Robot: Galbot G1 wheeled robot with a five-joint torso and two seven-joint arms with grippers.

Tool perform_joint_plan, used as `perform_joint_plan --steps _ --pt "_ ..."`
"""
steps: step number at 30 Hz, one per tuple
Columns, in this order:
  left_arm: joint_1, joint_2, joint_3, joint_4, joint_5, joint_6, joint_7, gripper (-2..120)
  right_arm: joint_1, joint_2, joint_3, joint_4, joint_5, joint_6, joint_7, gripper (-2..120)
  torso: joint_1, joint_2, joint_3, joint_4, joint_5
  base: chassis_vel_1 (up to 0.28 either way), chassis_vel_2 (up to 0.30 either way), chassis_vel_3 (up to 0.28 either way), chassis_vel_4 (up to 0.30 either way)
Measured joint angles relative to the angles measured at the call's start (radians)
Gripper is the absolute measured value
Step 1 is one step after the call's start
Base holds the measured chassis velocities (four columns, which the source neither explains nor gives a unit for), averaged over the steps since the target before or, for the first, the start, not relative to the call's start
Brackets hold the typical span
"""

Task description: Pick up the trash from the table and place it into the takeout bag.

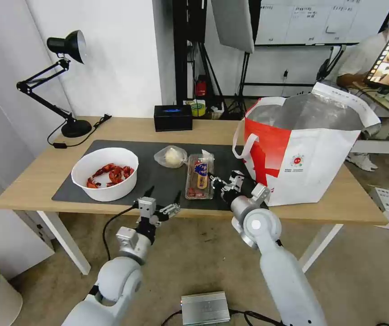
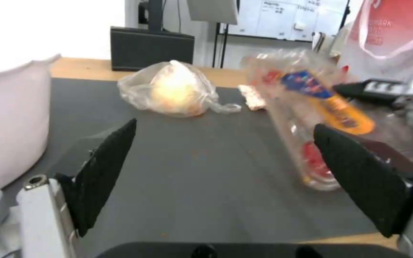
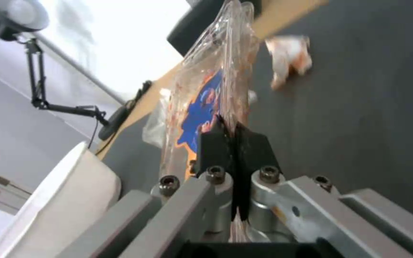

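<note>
Two pincers [image 1: 164, 198] [image 1: 216, 181]: L agape, R clamps clamshell tray [image 1: 199, 175]; grey mat [image 1: 167, 179].

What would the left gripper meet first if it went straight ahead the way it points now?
Probably the small clear bag with the white lump: the open left gripper points over bare dark mat toward it. Depth is uncertain; the clamshell tray lies just aside.

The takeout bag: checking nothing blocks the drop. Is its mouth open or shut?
Open: the takeout bag stands upright, its top spread wide, showing the foil lining.
</note>
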Motion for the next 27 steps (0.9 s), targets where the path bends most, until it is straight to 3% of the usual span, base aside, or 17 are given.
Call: perform_joint_plan --steps 3,10,19,27 --pt "-0.015 -0.001 0.021 0.004 -0.014 0.007 -0.001 100 -0.07 -0.037 0.021 0.083 -0.099 0.035 -0.041 0 0.0 0.0 0.0 -0.001 -0.0001 0.0 0.0 0.0 0.0" --pt "0.018 0.0 -0.014 -0.008 -0.015 0.007 0.002 100 -0.137 -0.095 0.008 0.161 -0.265 0.114 -0.122 0 0.0 0.0 0.0 -0.0001 0.0 0.0 0.0 0.0 0.0" --pt "0.04 0.021 -0.064 -0.028 -0.02 0.004 0.009 100 -0.211 -0.167 0.022 0.246 -0.394 0.223 -0.203 0 0.0 0.0 0.0 -0.0001 0.0 0.0 0.0 0.0 0.0" --pt "0.065 0.032 -0.095 -0.031 -0.021 0.004 0.035 100 -0.268 -0.221 0.098 0.318 -0.518 0.364 -0.272 0 0.0 0.0 0.0 -0.0002 0.0 0.0 0.0 0.0 0.0"
